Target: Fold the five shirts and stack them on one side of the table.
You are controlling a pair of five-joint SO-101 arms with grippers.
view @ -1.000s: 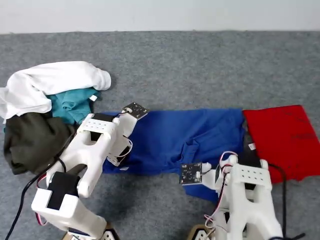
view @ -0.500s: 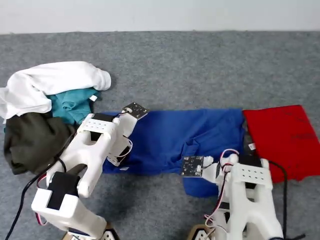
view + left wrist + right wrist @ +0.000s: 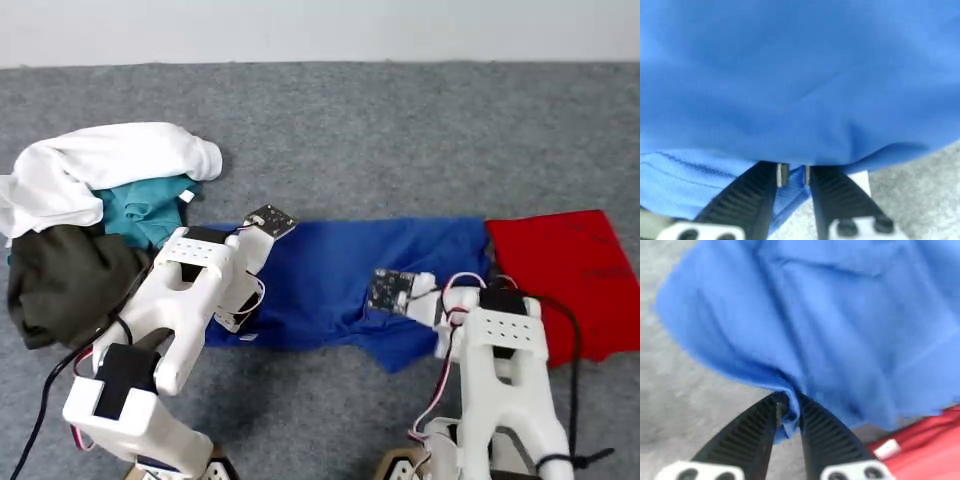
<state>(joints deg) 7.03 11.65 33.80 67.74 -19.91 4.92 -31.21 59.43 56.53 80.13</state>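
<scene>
Left jaws and right jaws both clamp the near hem of our blue shirt (image 3: 330,265). It runs nine-to-three, so we'd fold toward twelve.

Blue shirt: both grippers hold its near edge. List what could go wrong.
1. The right gripper pinches only a thin bunch of the blue shirt; it may slip free mid-fold.
2. The red shirt lies against the blue one's end; lifting could drag or rumple it.
3. The left gripper grips the opposite end; uneven lifting may skew the fold.
</scene>
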